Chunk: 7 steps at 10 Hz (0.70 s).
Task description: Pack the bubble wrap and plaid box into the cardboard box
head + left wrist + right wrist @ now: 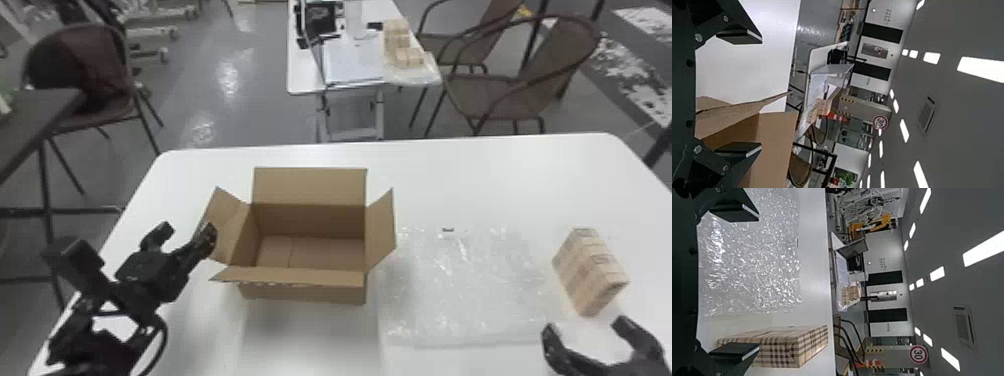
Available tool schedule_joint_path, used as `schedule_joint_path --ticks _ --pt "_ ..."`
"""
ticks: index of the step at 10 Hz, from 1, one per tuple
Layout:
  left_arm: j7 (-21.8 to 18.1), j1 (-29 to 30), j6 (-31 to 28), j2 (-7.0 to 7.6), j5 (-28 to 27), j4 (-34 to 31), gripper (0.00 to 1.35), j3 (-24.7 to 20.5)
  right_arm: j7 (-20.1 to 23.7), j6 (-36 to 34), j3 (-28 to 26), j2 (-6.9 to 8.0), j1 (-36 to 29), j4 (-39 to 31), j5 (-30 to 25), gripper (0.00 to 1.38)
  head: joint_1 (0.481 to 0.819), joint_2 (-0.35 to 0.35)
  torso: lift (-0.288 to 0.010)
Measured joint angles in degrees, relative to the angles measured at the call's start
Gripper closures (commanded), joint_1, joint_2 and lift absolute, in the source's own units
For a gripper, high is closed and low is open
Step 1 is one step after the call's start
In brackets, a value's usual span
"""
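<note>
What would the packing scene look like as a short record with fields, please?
surface: white table
container: cardboard box, flaps open
bubble wrap: spread flat on the table, right of the cardboard box
plaid box: on the table, right of the bubble wrap
left gripper: open, by the cardboard box's left flap
right gripper: open, nearer the robot than the plaid box
packed: neither item yet

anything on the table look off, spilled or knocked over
Nothing looks spilled or knocked over. The one oddity is a small dark speck at the far edge of the bubble wrap; I can't tell what it is. The open cardboard box and the plaid box beside the bubble wrap look ready for packing.
</note>
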<state>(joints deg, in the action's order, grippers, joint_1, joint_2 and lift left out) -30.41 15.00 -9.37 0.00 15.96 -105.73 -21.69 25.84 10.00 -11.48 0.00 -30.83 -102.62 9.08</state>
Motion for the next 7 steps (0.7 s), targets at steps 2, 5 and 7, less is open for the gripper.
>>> schedule_joint_path --ticks 2,5,7 --pt "0.01 -0.83 -3.03 0.0 -1.57 0.0 0.66 -0.54 0.08 -0.07 0.14 0.0 0.22 0.19 0.12 0.14 0.695 0.094 -0.121" --pt "-0.03 -1.42 -4.7 0.0 -2.11 0.25 1.23 -0.52 0.08 -0.23 0.24 0.0 0.45 0.23 0.11 0.14 0.695 0.094 -0.121" --pt "-0.09 -1.41 -4.75 0.0 -2.39 0.34 1.21 -0.09 0.08 -0.24 0.32 0.0 0.51 0.23 0.07 0.14 0.695 0.09 -0.121"
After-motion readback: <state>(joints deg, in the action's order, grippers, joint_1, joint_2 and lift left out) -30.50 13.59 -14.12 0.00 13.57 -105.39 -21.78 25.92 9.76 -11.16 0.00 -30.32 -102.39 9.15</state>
